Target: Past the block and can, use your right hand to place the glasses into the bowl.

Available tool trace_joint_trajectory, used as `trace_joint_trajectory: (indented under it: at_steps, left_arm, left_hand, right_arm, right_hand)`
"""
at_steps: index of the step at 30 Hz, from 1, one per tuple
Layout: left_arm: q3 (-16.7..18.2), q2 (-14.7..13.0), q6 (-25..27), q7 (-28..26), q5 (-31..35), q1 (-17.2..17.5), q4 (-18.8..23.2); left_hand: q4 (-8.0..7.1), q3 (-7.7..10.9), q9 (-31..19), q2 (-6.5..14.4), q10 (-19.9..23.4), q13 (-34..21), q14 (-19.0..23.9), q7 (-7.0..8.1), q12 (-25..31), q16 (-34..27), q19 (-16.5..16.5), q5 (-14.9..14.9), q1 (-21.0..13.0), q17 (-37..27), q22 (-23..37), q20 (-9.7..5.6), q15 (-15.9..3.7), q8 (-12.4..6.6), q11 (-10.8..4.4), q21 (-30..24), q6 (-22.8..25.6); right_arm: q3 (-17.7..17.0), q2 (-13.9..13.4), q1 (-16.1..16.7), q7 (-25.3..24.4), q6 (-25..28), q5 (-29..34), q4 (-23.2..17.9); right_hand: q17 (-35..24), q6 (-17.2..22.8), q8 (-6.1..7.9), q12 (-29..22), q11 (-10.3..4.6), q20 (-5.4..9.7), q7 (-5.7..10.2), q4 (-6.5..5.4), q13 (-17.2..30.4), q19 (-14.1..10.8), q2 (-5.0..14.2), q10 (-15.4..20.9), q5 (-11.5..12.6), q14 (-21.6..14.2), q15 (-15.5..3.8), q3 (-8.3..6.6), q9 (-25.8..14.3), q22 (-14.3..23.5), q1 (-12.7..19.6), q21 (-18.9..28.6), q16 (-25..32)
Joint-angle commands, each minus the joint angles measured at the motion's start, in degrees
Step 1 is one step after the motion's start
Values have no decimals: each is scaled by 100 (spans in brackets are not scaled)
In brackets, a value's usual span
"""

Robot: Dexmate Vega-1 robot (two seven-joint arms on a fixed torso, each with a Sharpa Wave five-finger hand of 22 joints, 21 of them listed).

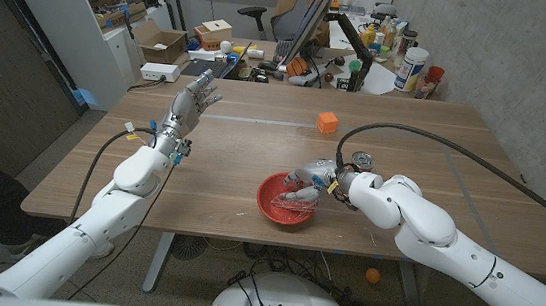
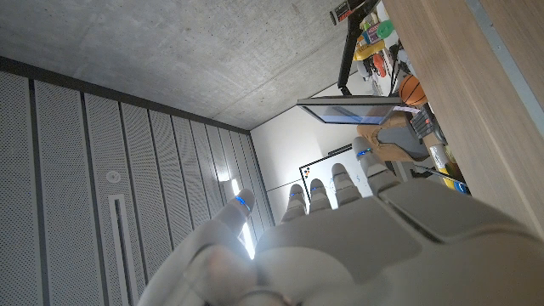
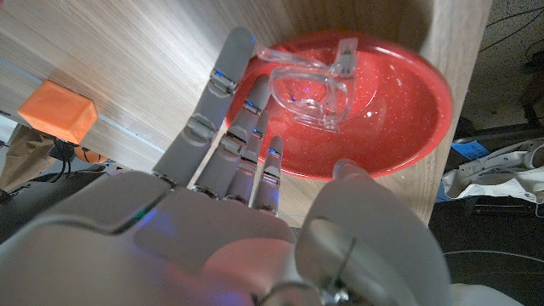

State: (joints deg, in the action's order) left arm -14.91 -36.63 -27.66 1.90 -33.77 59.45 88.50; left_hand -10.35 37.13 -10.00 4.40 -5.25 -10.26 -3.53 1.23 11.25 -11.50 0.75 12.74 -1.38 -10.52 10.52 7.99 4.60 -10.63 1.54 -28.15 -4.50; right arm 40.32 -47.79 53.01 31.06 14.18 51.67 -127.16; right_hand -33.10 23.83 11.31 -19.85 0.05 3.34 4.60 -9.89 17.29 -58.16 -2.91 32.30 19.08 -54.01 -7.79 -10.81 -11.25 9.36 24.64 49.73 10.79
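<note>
Glasses [image 3: 313, 89] lie inside the red bowl [image 3: 416, 110] on the worktop [image 1: 231, 169]; the right hand [image 3: 246, 144] hovers just above, fingers spread, holding nothing. Placement looks done; next, lift clear without snagging the frame.

Overhead head view; close, inverted wrist views

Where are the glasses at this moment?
The clear glasses lie inside the red bowl, near the table's front edge straight in front of the robot in the head view. The right hand is open just over the bowl's rim.
</note>
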Motion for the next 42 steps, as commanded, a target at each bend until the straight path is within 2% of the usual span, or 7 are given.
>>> trace_joint_trajectory:
  at_steps: [1,9,12,13,17,29,42]
  left_arm:
    - [7,-1,-8,19,-22,-5,-15]
    - [3,12,-17,38,-40,-16,-53]
    - [6,17,-25,47,-53,-16,-73]
    - [5,13,-24,50,-51,-17,-77]
    - [8,23,-40,59,-65,-17,-104]
    - [37,18,-75,70,-98,16,-116]
    - [55,25,-111,53,-98,55,-94]
  left_hand:
    - [4,-3,-11,526,-19,-22,15,-17,17,23,-13,19,32,-26,18,-8,7,19,15,1,-18]
    - [5,-3,-11,525,-14,-22,21,-16,19,23,-15,20,31,-26,18,-9,1,20,14,6,-22]
    - [4,-3,-11,525,-16,-22,19,-20,18,24,-16,20,31,-26,18,-9,1,20,16,8,-22]
    - [4,-3,-11,525,-14,-22,23,-25,19,23,-17,20,31,-26,18,-9,4,18,16,8,-18]
    - [5,-4,-11,525,-21,-22,23,-17,16,24,-15,20,30,-26,18,-10,1,18,21,13,-19]
    - [4,-5,-11,523,-22,-22,26,-13,15,26,-20,20,30,-26,18,-8,0,19,13,21,-23]
    - [4,-7,-11,522,-18,-22,27,3,17,29,-18,21,29,-26,19,9,1,16,27,32,-18]
  right_arm:
    - [-5,-37,-54,-223,-98,-71,26]
    - [-32,-43,-50,-405,-124,8,-21]
    - [-53,-41,-49,-465,-148,16,-46]
    - [-57,-41,-55,-460,-153,19,-59]
    - [-81,-40,-50,-592,-219,50,-78]
    - [-128,9,-80,-717,-328,79,-75]
    - [-248,37,-63,-980,-402,15,-85]
  right_hand:
    - [27,-27,-13,32,76,-86,-26,-11,-2,9,-20,-9,7,51,-82,63,-13,14,-142,-61,20]
    - [105,-13,0,75,61,-274,-33,-7,-34,232,37,-3,16,160,-55,129,-8,18,-315,-244,11]
    - [176,3,8,112,58,-406,-32,14,-62,446,114,7,29,279,-3,159,-2,23,-416,-411,0]
    - [208,8,9,125,55,-459,-37,24,-74,611,146,17,34,330,22,171,1,24,-453,-511,-1]
    - [412,71,22,255,30,-669,-37,115,-148,1737,304,-9,65,734,77,237,17,54,-575,-1179,9]
    - [433,188,55,278,58,-725,-54,152,-160,2001,373,6,79,867,107,230,19,66,-553,-1342,23]
    - [620,61,-5,589,-91,-980,11,262,-200,2558,534,-531,97,1741,200,207,19,69,-455,-1771,-52]
